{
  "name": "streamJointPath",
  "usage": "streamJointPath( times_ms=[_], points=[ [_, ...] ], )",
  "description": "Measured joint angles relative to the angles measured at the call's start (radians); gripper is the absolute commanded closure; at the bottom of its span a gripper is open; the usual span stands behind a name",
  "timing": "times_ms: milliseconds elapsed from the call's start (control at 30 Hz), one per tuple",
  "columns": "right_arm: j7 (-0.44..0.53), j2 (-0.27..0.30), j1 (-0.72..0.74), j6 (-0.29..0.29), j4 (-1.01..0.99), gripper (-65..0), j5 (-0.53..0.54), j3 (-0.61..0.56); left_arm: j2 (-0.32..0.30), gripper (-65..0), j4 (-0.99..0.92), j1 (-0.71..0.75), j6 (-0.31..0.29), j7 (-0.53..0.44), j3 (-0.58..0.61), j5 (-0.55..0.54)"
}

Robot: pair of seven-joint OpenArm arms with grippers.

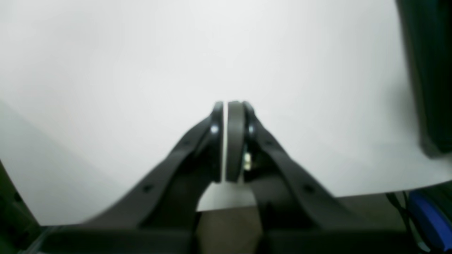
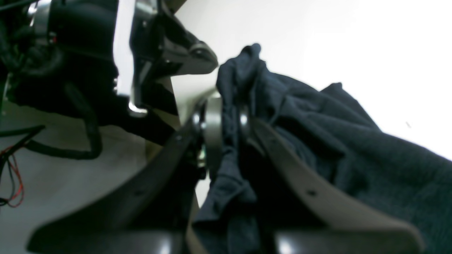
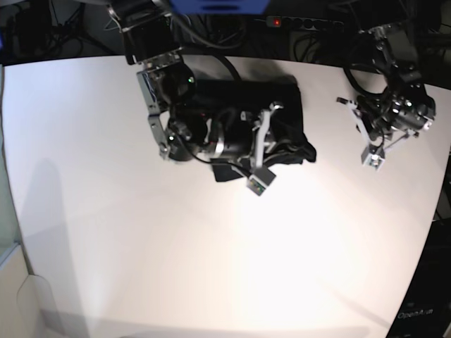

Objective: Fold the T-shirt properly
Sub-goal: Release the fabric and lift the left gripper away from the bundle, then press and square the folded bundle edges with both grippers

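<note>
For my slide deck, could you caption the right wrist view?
Right gripper pinching a bunched fold of the black T-shirt above the white table.

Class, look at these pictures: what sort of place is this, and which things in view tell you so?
Probably a robotics lab or test bench. Two robot arms work over a bare white table, cables and a power strip line its far edge, and the right gripper pinches a black T-shirt.

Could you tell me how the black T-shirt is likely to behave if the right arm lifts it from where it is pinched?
Probably floppy: the T-shirt bunches into soft folds where the right pincer is shut on it. It would likely sag and trail, since most of it lies heaped on the table. It seems light, as one small pinch holds a wad.
</note>
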Motion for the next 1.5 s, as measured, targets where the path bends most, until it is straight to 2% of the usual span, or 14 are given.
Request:
streamJointPath(
  times_ms=[100, 167, 233, 400, 467, 600, 700, 767, 933, 1000, 1133, 1233, 1400, 1500],
  points=[
    [0.001, 0.0, 0.014, 0.0, -0.002, -5.8, 0.0, 0.0, 0.0, -1.6, 0.0, 0.027, 0.0, 0.0, -0.006, -0.002],
    [0.005, 0.0, 0.015, 0.0, -0.001, -8.3, 0.005, 0.0, 0.001, -1.6, 0.0, 0.042, 0.0, 0.001, -0.006, -0.002],
    [0.005, 0.0, 0.013, 0.0, -0.011, -16.7, 0.006, 0.0, 0.002, -1.6, 0.0, 0.041, 0.0, 0.0, -0.006, -0.003],
    [0.005, 0.0, 0.029, 0.0, -0.058, -43.8, 0.005, -0.043, 0.002, -1.6, 0.0, 0.039, 0.0, 0.0, -0.006, -0.002],
    [0.004, 0.0, 0.029, 0.0, -0.058, -47.6, 0.006, -0.068, 0.002, -1.6, 0.0, 0.039, 0.0, 0.0, -0.006, -0.003],
    [-0.011, 0.0, 0.056, 0.0, -0.056, -45.0, 0.003, -0.092, 0.003, -1.6, 0.0, 0.042, 0.0, 0.0, -0.005, -0.002],
    [-0.007, 0.002, 0.105, 0.0, -0.056, -39.5, 0.007, -0.086, 0.005, -1.6, 0.005, 0.065, 0.0, -0.003, 0.001, -0.01],
    [-0.004, 0.018, 0.129, 0.0, -0.053, -31.8, 0.012, -0.089, 0.005, -1.6, 0.028, 0.081, 0.0, 0.0, 0.001, -0.01],
    [-0.008, 0.103, 0.179, 0.0, -0.053, -6.8, 0.004, -0.085, 0.004, -1.6, 0.136, 0.118, 0.001, 0.002, 0.029, -0.005],
    [-0.007, 0.142, 0.201, 0.0, -0.054, -2.0, 0.008, -0.087, 0.008, -1.6, 0.161, 0.138, 0.0, 0.006, 0.083, -0.01],
    [-0.003, 0.242, 0.216, 0.0, -0.055, -1.6, 0.015, -0.077, 0.035, -1.6, 0.166, 0.164, 0.0, 0.008, 0.185, -0.014],
    [-0.002, 0.297, 0.206, 0.0, -0.058, -1.6, 0.009, -0.013, 0.06, -1.6, 0.167, 0.166, 0.0, 0.008, 0.221, -0.008],
    [0.012, 0.359, 0.169, 0.001, -0.098, -1.6, 0.008, 0.041, 0.085, -1.6, 0.166, 0.158, 0.0, 0.008, 0.24, -0.005],
    [0.07, 0.395, 0.132, 0.0, -0.106, -1.6, 0.009, 0.043, 0.083, -1.6, 0.146, 0.158, 0.0, 0.007, 0.267, 0.004]
  ],
)
